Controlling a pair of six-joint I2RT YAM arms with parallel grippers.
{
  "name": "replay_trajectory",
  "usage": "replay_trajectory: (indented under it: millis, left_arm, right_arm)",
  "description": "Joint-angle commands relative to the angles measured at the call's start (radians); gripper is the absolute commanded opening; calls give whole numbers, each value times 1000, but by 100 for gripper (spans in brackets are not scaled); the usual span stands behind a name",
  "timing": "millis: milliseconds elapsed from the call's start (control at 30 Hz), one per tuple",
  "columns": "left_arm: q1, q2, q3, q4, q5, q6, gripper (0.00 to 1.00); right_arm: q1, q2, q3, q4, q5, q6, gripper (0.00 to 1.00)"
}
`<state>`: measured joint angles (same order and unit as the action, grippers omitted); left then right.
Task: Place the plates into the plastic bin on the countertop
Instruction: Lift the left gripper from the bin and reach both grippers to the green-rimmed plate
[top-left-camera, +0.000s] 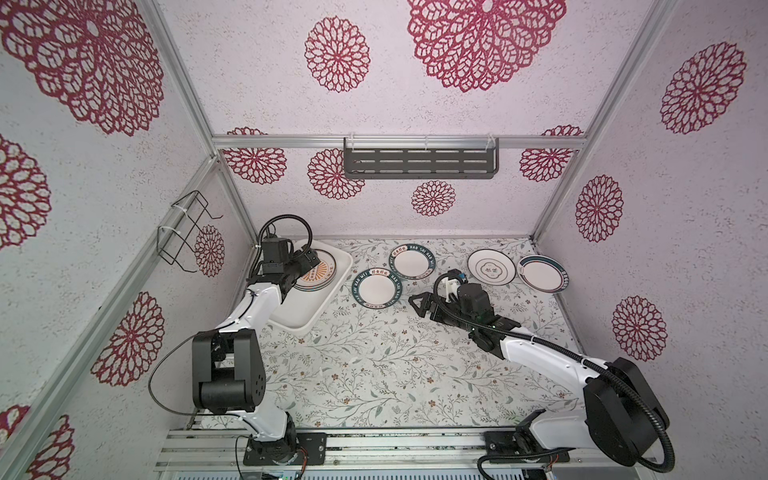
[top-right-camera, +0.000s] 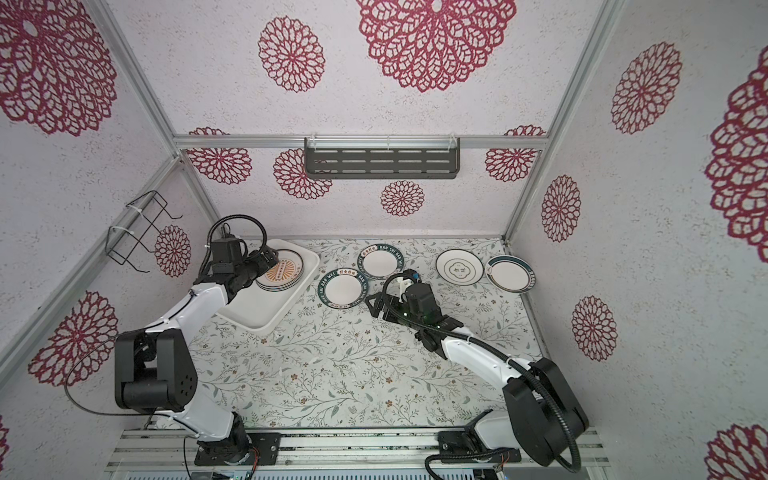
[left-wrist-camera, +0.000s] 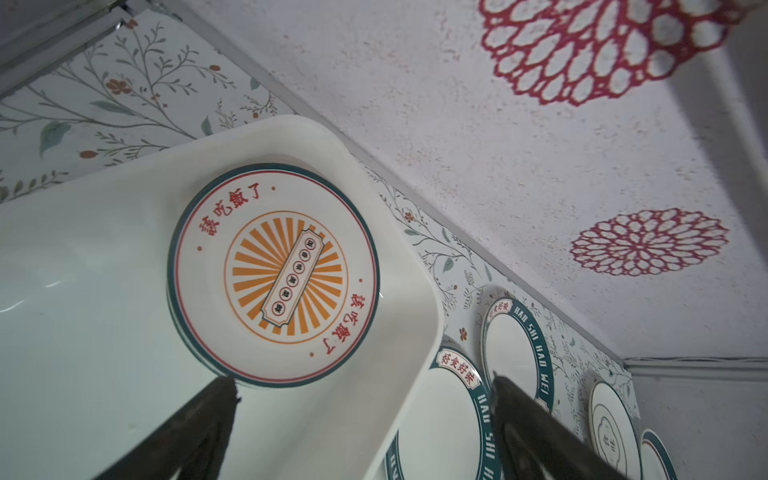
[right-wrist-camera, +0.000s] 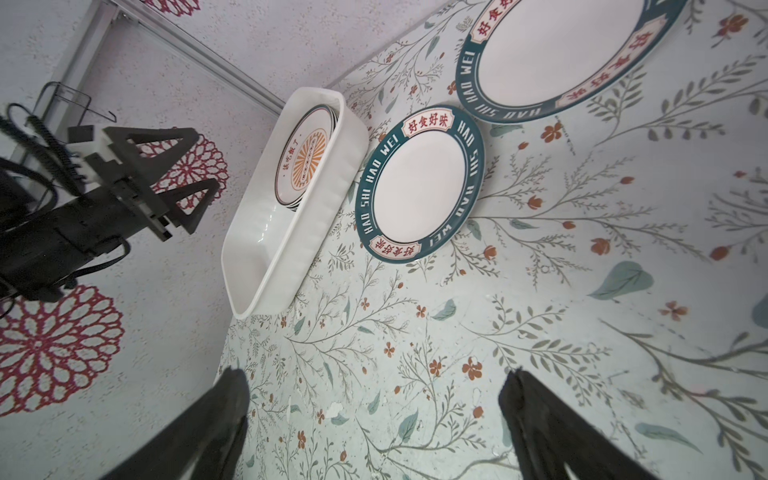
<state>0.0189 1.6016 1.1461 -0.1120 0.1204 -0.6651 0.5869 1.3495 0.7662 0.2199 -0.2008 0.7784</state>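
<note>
Shows stacked plates (top-left-camera: 316, 273) in plastic bin (top-left-camera: 300, 311); four loose plates (top-left-camera: 377, 291) left on countertop (top-left-camera: 374, 374); left gripper (left-wrist-camera: 361, 378), right gripper (right-wrist-camera: 374, 374) spread wide, empty.

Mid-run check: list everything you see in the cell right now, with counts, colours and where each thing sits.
Plastic bin: one; white; countertop, rear left.
Stacked plates: several, exact count unclear; white, top one orange sunburst; far end of bin.
Lettered plates: two; white, teal rims; countertop beside bin.
Ringed plate: one; white, thin dark rings; rear right.
Teal-edged plate: one; white; far right.
Countertop: one; whitish leafy print; cell floor.
Wall shelf: one; dark, slotted; back wall.
Wire rack: one; black; left wall.
Left gripper: one; black, open; above bin.
Right gripper: one; black, open; above countertop centre.
</note>
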Motion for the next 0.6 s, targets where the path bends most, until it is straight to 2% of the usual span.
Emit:
replay_trajectory:
  millis: [0,200,400,567]
  left_arm:
    - [-58,-83,-48,72,10,73,97]
    - [-151,-207,-171,142,54,77,97]
    - [-227,-318,-252,135,68,72,97]
    - [-267,-387,-357,191,87,17,97]
  right_arm:
    - [-24,19,47,-5,37,-3,99]
    - [-33,139,119,14,3,-1,99]
    - [-33,305,226,56,-26,18,99]
    - [-33,452,341,19,-42,7,97]
